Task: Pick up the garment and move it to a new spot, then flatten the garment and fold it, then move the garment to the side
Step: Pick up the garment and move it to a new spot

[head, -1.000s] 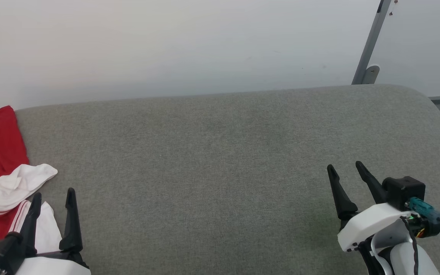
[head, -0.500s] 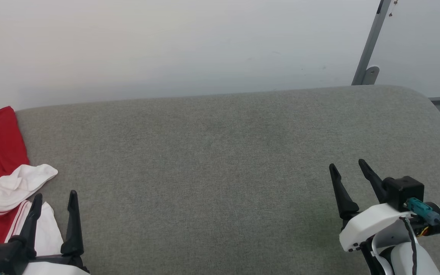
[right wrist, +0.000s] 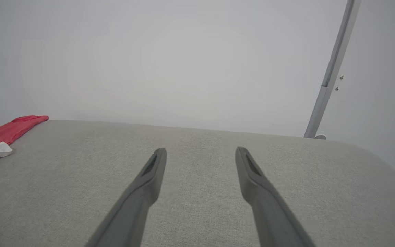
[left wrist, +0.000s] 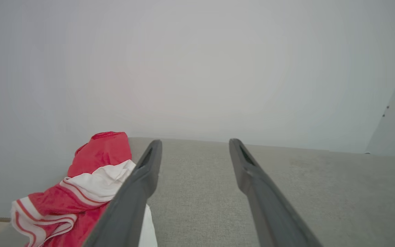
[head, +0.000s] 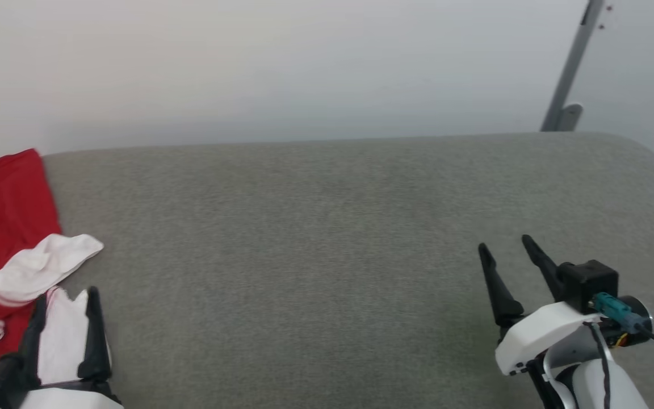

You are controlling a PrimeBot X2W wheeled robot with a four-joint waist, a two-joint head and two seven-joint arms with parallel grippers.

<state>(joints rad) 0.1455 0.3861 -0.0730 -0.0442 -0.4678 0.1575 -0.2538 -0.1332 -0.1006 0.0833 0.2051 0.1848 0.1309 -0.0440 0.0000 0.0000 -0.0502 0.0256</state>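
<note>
head view: high, down onto grey cushion [head: 327,227]; wrist views: low, skimming it toward wall [left wrist: 197,68]; shared: garment [head: 9,216], probably far edge.

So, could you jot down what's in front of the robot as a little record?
Surface: grey fabric, mostly bare
Garment: red shirt with white sleeves and striped seams, crumpled at the surface's left end
Left gripper: open, at the garment's edge, gripping nothing
Right gripper: open, empty, over bare fabric far from the garment
Background: pale wall, grey metal pole
</note>
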